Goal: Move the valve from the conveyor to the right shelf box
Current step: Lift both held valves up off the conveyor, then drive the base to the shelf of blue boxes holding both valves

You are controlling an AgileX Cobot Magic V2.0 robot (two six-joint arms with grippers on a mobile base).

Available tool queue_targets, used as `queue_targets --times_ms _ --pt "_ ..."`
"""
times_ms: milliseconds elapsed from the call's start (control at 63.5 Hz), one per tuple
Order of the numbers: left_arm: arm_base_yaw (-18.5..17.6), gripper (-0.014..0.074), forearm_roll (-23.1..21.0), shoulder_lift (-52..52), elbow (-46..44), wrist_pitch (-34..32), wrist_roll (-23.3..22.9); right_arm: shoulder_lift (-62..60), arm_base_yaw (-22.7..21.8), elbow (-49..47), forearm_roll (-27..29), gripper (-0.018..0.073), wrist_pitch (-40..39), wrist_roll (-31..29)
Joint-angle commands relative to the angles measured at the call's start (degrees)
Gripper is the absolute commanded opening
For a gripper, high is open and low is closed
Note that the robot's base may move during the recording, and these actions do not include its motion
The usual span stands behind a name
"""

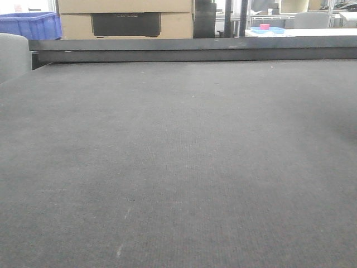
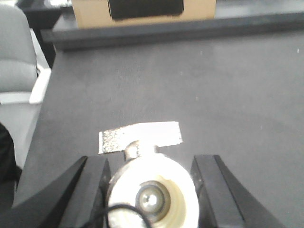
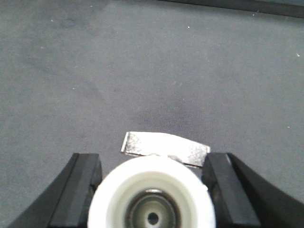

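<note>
Nearest, the left gripper (image 2: 149,161) is seen with its jaws spread wide and closed against a round white valve (image 2: 152,190), whose flat metal handle (image 2: 142,135) juts ahead over the conveyor (image 1: 178,167). The right gripper (image 3: 153,159) is likewise clamped on a second valve (image 3: 152,194). Both valves are cut off by the lower frame edge, and whether they rest on the belt cannot be told. Beyond, the dark grey woven belt is bounded by a black rail (image 1: 195,47). A cardboard box (image 1: 125,19), a blue bin (image 1: 28,25) and a grey chair (image 2: 16,52) are seen behind it.
</note>
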Motion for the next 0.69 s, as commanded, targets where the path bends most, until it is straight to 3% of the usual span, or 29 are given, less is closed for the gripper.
queue_targets --times_ms 0,677 --pt "-0.2 -0.0111 -0.44 -0.71 -0.36 -5.22 -0.29 -0.84 -0.09 -1.06 0.36 -0.0154 -3.89 0.04" --pt "-0.2 -0.0111 -0.44 -0.71 -0.36 -6.94 -0.29 -0.74 -0.09 -1.06 0.36 -0.0154 -4.12 0.04"
